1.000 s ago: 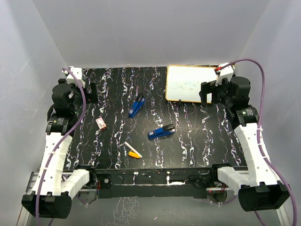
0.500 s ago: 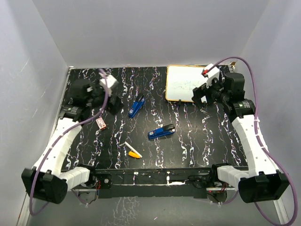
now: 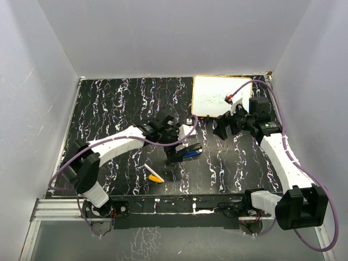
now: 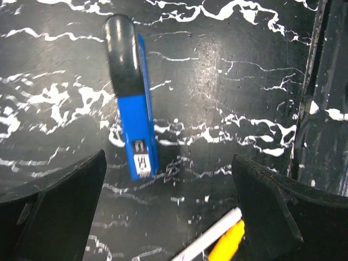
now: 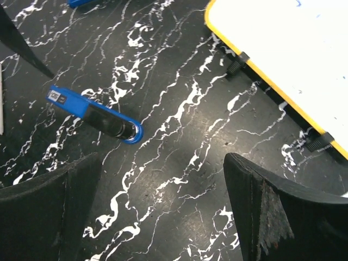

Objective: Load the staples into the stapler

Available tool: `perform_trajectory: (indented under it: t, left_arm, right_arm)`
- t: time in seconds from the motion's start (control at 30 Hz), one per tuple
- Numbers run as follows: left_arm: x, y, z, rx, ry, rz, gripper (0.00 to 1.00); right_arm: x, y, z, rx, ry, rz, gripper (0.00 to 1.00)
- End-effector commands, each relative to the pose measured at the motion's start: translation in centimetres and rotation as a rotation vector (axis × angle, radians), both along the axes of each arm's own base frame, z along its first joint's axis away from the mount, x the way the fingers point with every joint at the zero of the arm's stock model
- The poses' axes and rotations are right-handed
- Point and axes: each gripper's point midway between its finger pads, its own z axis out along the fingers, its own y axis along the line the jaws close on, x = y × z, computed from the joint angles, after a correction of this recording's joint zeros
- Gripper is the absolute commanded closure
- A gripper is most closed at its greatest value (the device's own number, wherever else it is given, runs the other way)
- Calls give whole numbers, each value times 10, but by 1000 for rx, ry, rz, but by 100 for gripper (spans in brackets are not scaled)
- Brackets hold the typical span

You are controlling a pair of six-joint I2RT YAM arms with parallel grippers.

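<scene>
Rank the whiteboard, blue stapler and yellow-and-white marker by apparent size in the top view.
1. whiteboard, clearly largest.
2-3. blue stapler and marker: not ranked, because the left gripper hides part of the stapler.

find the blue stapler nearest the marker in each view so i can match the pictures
top external: blue stapler centre, partly under the left gripper
left wrist: blue stapler running top to bottom, left of centre
right wrist: blue stapler diagonal, left of centre
shared landmark: yellow-and-white marker, close by in top and left wrist views
</scene>
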Motion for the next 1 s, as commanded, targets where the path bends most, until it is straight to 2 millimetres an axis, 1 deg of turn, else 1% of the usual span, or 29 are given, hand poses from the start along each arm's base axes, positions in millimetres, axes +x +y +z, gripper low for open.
perform_trajectory:
  t: [0.0, 0.07, 0.17, 0.27, 0.37, 0.47, 0.63, 0.73, 0.77, 0.8, 0.87, 0.93, 0.97]
  left_arm:
    - [11, -35, 2, -17, -57, -23, 3]
    - [17, -46, -8, -4, -63, -29, 3]
    - [25, -59, -18, -8, -81, -38, 3]
    - [33, -69, -25, -24, -107, -37, 3]
    - [41, -78, -28, -42, -131, -39, 12]
    - [47, -86, -37, -36, -118, -39, 24]
    - [46, -95, -40, -52, -82, -43, 41]
    - [46, -98, -41, -63, -81, -44, 53]
    - [47, -98, -42, -64, -79, -44, 60]
    - [45, -98, -42, -61, -74, -47, 69]
    - [43, -97, -38, -61, -71, -57, 83]
    - [40, -96, -27, -74, -78, -82, 98]
    - [36, -94, -15, -92, -92, -110, 100]
  right_arm:
    - [25, -18, 27, 11, -123, -135, 1]
    - [27, -32, 24, 30, -112, -198, 1]
    - [28, -54, 25, 84, -102, -277, 1]
    - [26, -62, 28, 108, -112, -309, 1]
    - [25, -65, 27, 111, -116, -325, 1]
    - [24, -68, 24, 110, -119, -334, 1]
    - [23, -70, 16, 97, -115, -344, 1]
    - [26, -73, 11, 83, -108, -347, 1]
    - [27, -74, 9, 78, -104, -349, 1]
    - [27, -74, 7, 71, -101, -346, 1]
    - [28, -75, 5, 55, -102, -331, 1]
    - [27, -72, 1, 28, -111, -279, 1]
    - [26, -69, -3, 18, -115, -236, 1]
